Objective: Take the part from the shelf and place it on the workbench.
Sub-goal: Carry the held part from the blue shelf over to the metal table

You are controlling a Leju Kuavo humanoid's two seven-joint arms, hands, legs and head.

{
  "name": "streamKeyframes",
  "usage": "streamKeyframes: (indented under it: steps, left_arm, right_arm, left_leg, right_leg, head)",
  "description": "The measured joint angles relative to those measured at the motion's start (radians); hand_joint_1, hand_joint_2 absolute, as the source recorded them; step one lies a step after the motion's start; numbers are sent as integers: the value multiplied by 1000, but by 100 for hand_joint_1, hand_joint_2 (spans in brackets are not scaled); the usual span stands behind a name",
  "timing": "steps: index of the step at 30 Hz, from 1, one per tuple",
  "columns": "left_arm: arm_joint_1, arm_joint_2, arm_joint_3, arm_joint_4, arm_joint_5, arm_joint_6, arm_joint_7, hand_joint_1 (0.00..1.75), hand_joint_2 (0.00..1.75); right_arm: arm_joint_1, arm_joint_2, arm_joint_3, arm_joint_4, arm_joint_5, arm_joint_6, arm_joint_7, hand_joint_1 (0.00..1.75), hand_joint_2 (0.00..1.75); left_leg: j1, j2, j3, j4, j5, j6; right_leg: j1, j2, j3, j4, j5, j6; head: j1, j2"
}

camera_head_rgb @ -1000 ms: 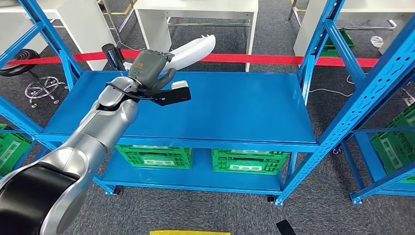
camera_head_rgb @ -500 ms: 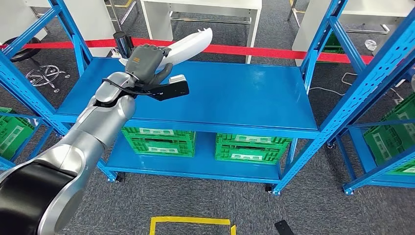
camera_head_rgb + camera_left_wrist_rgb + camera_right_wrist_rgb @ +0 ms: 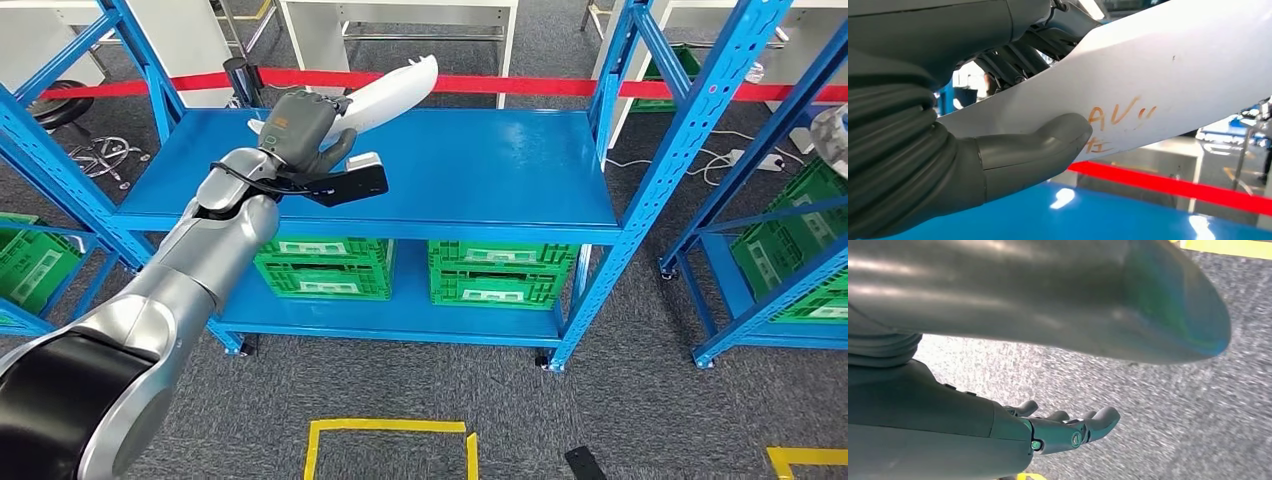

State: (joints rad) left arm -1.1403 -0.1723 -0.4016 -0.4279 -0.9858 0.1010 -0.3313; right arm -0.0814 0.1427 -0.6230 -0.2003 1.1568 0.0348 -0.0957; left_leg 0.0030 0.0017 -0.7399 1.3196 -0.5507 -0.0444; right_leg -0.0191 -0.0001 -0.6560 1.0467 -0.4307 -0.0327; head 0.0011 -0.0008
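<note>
Left hand [image 3: 298, 130]: we are gripping the white part [image 3: 392, 92] near one end, thumb pressing underneath.
Part: seemingly stiff, light, smooth; its long end is overhanging beyond our hand.
Right hand [image 3: 1068, 427]: hanging, fingers spread, holding nothing.

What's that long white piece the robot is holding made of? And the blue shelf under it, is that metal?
The white part looks like moulded plastic or a painted composite: smooth, satin, curved like a blade, with orange marks handwritten on it. I cannot tell which. The left hand grips it. The blue shelf looks like painted steel: glossy deck with light glints, and uprights punched with rows of holes.
</note>
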Motion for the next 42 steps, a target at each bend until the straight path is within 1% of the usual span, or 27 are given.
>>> streamKeyframes:
  steps: [2, 4, 6, 8, 9, 11, 13, 14, 15, 17, 19, 20, 21, 23, 24, 25, 28, 29, 30, 31, 32, 34, 36, 38, 39, 40, 42]
  left_arm:
    - [-2, -2, -1, 1, 2, -3, 2, 175, 175]
    - [-6, -6, -2, -1, 3, -3, 3, 175, 175]
    - [-11, -9, -3, -1, 4, -3, 3, 175, 175]
    - [-13, -10, -5, 1, 4, -3, 2, 175, 175]
    - [-14, -12, -6, 2, 4, -2, 1, 175, 175]
    - [-15, -15, -6, 5, 6, 1, -2, 175, 175]
    - [-13, -18, -7, 8, 8, 5, -5, 175, 175]
    - [-12, -18, -7, 10, 8, 6, -5, 175, 175]
    - [-10, -18, -8, 13, 9, 7, -4, 175, 175]
    - [-8, -18, -10, 16, 10, 9, -4, 175, 175]
    - [-8, -17, -11, 16, 10, 13, -4, 175, 175]
    - [-7, -17, -12, 16, 10, 14, -4, 175, 175]
    - [-7, -17, -12, 15, 10, 16, -5, 175, 175]
    - [-7, -16, -13, 17, 11, 16, -7, 175, 175]
    - [-7, -15, -13, 18, 11, 16, -8, 175, 175]
    - [-7, -13, -13, 19, 12, 16, -9, 175, 175]
    - [-6, -10, -13, 22, 13, 16, -11, 175, 175]
    - [-5, -10, -14, 24, 14, 16, -11, 175, 175]
    - [-3, -10, -14, 25, 14, 16, -11, 175, 175]
    - [-2, -10, -14, 25, 14, 16, -11, 175, 175]
    - [-2, -10, -14, 25, 14, 16, -11, 175, 175]
    - [-3, -12, -14, 21, 14, 16, -11, 175, 175]
    - [-5, -14, -14, 17, 16, 16, -12, 175, 175]
    - [-6, -15, -14, 18, 19, 16, -14, 175, 175]
    - [-7, -15, -14, 18, 20, 16, -14, 175, 175]
    - [-7, -16, -14, 19, 22, 16, -14, 175, 175]
    - [-7, -17, -14, 21, 27, 9, -13, 175, 175]
  right_arm:
    - [0, 0, -1, 0, 0, 0, 0, 0, 0]
    - [0, 0, -2, 0, 0, 0, 0, 0, 0]
    - [-1, 0, -3, 0, 0, 0, -1, 0, 0]
    - [0, 0, -4, 0, 0, 0, -1, 0, 0]
    - [1, 0, -5, 0, 0, 0, -1, 0, 0]
    - [1, 0, -6, 0, -1, -2, -2, 0, 0]
    - [-1, -2, -8, 0, -1, -5, -3, 0, 0]
    - [-1, -3, -10, 0, 0, -6, -3, 0, 0]
    - [-1, -4, -11, 0, 1, -5, -3, 0, 0]
    - [-2, -4, -13, 0, 3, -5, -3, 0, 0]
    - [-6, -4, -14, 0, 5, -4, -3, 0, 0]
    - [-7, -4, -14, 0, 6, -4, -2, 0, 0]
    - [-8, -4, -14, 0, 5, -4, -2, 0, 0]
    - [-8, -3, -15, 1, 4, -3, 0, 0, 0]
    - [-8, -2, -15, 1, 3, -4, 0, 0, 0]
    - [-8, -2, -15, 1, 3, -4, 0, 0, 0]
    - [-8, -2, -16, 1, 2, -5, 0, 0, 0]
    - [-7, -2, -16, 1, 2, -5, 0, 0, 0]
    - [-7, -2, -16, 1, 2, -5, 0, 0, 0]
    - [-7, -2, -16, 1, 2, -5, -1, 0, 0]
    - [-7, -2, -17, 1, 2, -5, -1, 0, 0]
    - [-6, 0, -17, 1, 3, -5, -1, 0, 0]
    - [-6, 1, -17, 1, 3, -5, -1, 0, 0]
    - [-5, 2, -17, 1, 5, -5, -1, 0, 0]
    - [-3, 2, -17, 1, 5, -4, 0, 0, 0]
    - [-2, 3, -17, 1, 6, -4, 0, 0, 0]
    - [0, 3, -17, 1, 6, -5, 0, 0, 0]
  left_leg:
    - [0, -1, 96, -104, 36, 8]
    - [-5, -5, 196, -242, 30, 20]
    - [-12, -7, 223, -298, 19, 33]
    - [-13, -3, 213, -308, 40, 50]
    - [-12, -1, 207, -313, 54, 59]
    - [-9, 2, 186, -319, 83, 71]
    - [-10, 2, 152, -317, 109, 74]
    - [-10, 3, 134, -315, 121, 73]
    - [-10, 3, 117, -312, 133, 72]
    - [-8, 3, 83, -302, 152, 65]
    - [-9, 3, 59, -290, 166, 54]
    - [-10, 3, 53, -285, 172, 48]
    - [-10, 4, 50, -284, 179, 41]
    - [-8, 3, 45, -286, 189, 29]
    - [-7, 1, 37, -278, 177, 23]
    - [-6, 0, 25, -253, 145, 18]
    - [-2, -1, -18, -74, 6, 5]
    - [-1, -1, -22, -20, -11, 3]
    - [-1, -1, -13, 5, -7, 3]
    - [-1, -1, 14, -6, 13, 5]
    - [-1, -2, 60, -54, 35, 9]
    - [-5, -3, 172, -200, 34, 23]
    - [-13, -5, 227, -291, 12, 35]
    - [-16, -3, 222, -309, 27, 47]
    - [-15, -1, 218, -314, 39, 56]
    - [-12, 1, 211, -320, 53, 64]
    - [-10, 2, 189, -324, 78, 74]
  right_leg:
    - [0, 1, -23, 1, 22, 5]
    - [1, 3, -37, -1, 42, 16]
    - [-1, 3, -39, -10, 61, 30]
    - [-5, 3, -41, -18, 69, 45]
    - [-7, 3, -49, -8, 49, 50]
    - [-8, 3, -81, 74, -43, 57]
    - [-7, 3, -114, 206, -126, 63]
    - [-7, 3, -117, 254, -134, 65]
    - [-7, 3, -104, 270, -121, 65]
    - [-7, 2, -22, 194, -76, 65]
    - [-4, 3, 75, 64, -83, 58]
    - [-1, 4, 101, 23, -97, 51]
    - [2, 6, 108, 5, -106, 42]
    - [1, 5, 96, 1, -92, 24]
    - [-1, 4, 87, 0, -81, 16]
    - [-3, 2, 77, -2, -69, 10]
    - [-4, 0, 36, -2, -33, 3]
    - [-3, 0, 22, -2, -22, 3]
    - [-3, 0, 7, -2, -10, 4]
    - [-2, 0, -6, -1, 1, 5]
    - [-2, 0, -18, -1, 12, 7]
    - [-1, 1, -35, -1, 33, 15]
    - [-3, 1, -38, -7, 52, 28]
    - [-7, 1, -37, -19, 69, 44]
    - [-9, 2, -41, -17, 61, 49]
    - [-9, 2, -50, 2, 35, 55]
    - [-8, 3, -83, 100, -58, 62]
  head:
    - [0, 0]
    - [1, 0]
    - [-1, 0]
    - [-4, 0]
    - [-4, 0]
    - [-2, 0]
    - [-1, 0]
    - [-1, 0]
    - [-1, 0]
    - [-1, 0]
    - [-1, 0]
    - [0, 0]
    - [1, 0]
    - [2, 0]
    - [1, 0]
    - [0, 0]
    - [-1, 0]
    - [-1, 0]
    - [-1, 0]
    - [-1, 0]
    - [-1, 0]
    - [-1, 0]
    - [-1, 0]
    - [-4, 0]
    - [-5, 0]
    - [-4, 0]
    - [-2, 0]
